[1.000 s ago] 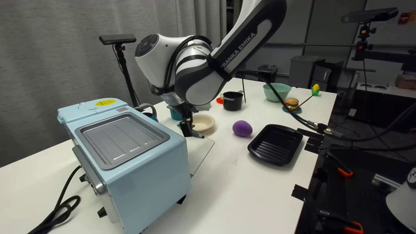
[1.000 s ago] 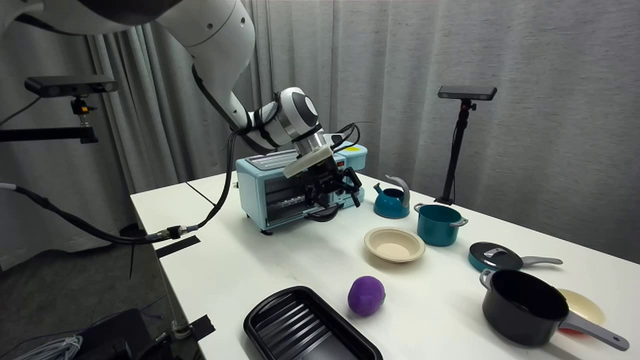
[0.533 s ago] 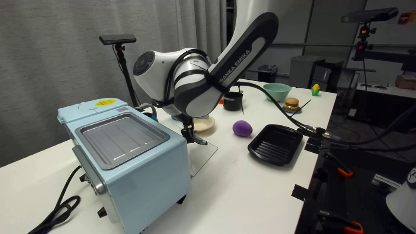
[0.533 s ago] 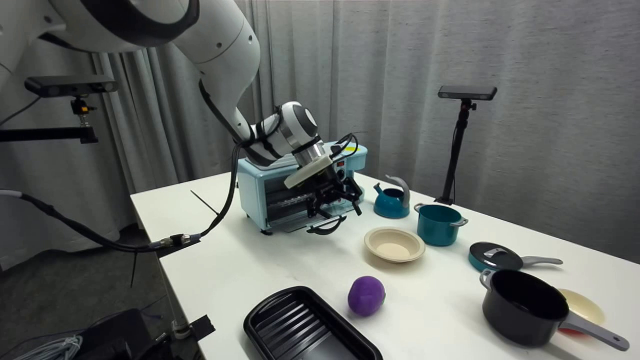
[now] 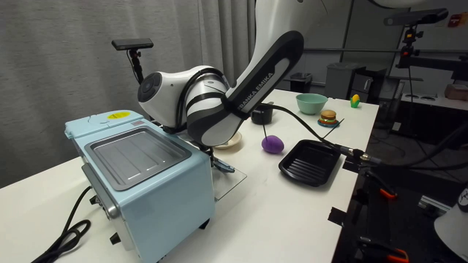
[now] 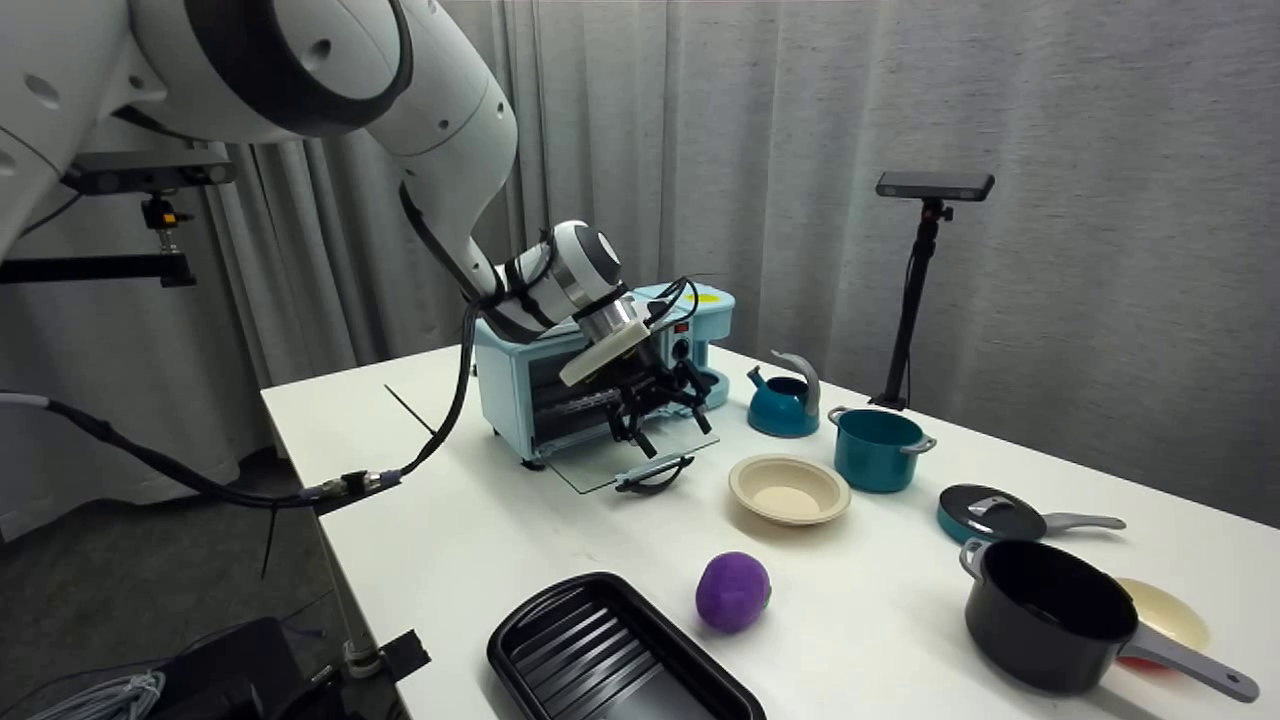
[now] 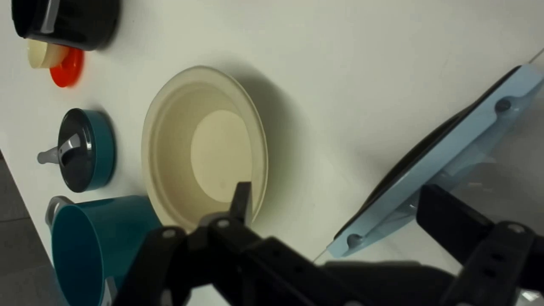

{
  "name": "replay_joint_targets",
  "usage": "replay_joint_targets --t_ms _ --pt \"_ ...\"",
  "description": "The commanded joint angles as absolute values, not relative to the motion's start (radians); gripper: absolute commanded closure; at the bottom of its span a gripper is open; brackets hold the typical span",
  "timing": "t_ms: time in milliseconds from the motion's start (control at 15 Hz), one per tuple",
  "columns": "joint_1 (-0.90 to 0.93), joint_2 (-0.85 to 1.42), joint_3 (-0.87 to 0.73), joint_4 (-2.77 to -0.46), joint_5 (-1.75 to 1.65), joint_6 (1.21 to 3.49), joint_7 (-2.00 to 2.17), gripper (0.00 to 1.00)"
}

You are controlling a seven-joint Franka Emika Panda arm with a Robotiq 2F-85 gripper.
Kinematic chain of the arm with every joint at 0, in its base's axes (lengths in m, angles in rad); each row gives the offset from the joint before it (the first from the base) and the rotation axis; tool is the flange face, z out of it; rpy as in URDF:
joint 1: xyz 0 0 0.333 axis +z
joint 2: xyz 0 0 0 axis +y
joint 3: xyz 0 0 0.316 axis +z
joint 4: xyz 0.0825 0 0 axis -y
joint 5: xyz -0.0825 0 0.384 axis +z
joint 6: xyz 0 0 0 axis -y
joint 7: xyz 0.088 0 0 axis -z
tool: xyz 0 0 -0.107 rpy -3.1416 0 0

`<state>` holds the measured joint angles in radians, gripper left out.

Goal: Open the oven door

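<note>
Glass first: note the transparent flat hinged oven door [image 6: 600, 466], now lower than half a second ago, extending nearly level from the pale-blue boxy countertop oven [image 5: 164, 195] below the black two-fingered gripper [image 7: 335, 193] with jaws spread apart; rate opening as nearly complete.

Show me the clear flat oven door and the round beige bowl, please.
Clear flat oven door [image 5: 227, 181]: in an exterior view, transparent pane.
Round beige bowl [image 7: 214, 151]: in the wrist view, inner bottom.
</note>
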<state>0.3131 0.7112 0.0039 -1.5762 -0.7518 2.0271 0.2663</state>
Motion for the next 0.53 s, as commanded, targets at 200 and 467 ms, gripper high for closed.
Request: replay_joint_targets --t_ms 200,467 --pt "0.330 0.748 0.000 -1.522 -0.764 2.003 0.281 0.00" --pt "0.322 0.724 0.008 -1.543 -0.757 2.022 0.275 0.00"
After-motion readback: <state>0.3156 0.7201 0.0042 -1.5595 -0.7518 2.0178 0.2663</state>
